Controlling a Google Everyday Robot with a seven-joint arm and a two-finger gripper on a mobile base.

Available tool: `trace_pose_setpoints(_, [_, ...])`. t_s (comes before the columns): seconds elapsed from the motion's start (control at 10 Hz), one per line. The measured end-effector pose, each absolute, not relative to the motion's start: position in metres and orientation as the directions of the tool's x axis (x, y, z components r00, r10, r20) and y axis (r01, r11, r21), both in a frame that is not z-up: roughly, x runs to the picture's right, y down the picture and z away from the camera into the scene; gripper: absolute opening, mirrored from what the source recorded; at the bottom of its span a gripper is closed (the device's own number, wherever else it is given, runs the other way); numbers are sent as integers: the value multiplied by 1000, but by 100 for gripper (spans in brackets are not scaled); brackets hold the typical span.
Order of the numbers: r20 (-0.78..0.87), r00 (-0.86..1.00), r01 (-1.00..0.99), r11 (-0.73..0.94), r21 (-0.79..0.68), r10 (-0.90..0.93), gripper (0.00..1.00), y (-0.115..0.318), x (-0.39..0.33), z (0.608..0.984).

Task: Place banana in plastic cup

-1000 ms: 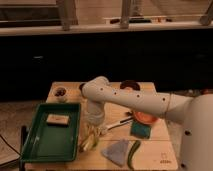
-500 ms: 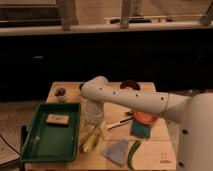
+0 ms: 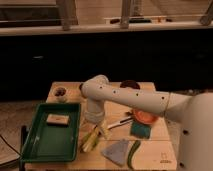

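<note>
I held the gripper beside the green tray; its grip I couldn't tell.

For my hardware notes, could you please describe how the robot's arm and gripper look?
The arm is a smooth white tube with small dark dots along it and a rounded elbow joint. The gripper, low over the table beside the green tray, looks pale.

The gripper is mostly hidden beneath the white arm, beside the green tray; its grasp cannot be made out. The banana shows only as pale streaks right of the tray. The arm's base runs off the right edge.
</note>
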State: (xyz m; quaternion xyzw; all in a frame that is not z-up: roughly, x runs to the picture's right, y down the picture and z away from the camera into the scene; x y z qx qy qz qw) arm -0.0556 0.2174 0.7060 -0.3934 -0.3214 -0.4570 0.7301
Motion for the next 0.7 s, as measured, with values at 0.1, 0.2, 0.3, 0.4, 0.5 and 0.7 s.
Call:
trace_pose_setpoints(0.1, [828,377,920,272,-282,-415,80,216,-54,706])
trace_pose_setpoints(0.2, [828,375,921,270,-282,-417,80,214,-53,706])
trace_pose_setpoints(0.3, [828,372,922,267,-280,-420,80,212,-54,706])
trace_pose_setpoints(0.4, [828,368,924,263,-277,-423,80,211,-55,706])
trace_pose_setpoints(0.5, [828,366,925,260,-276,-424,80,209,-54,706])
trace_pose_setpoints(0.7, [827,361,928,257,-271,-430,80,205,-53,706])
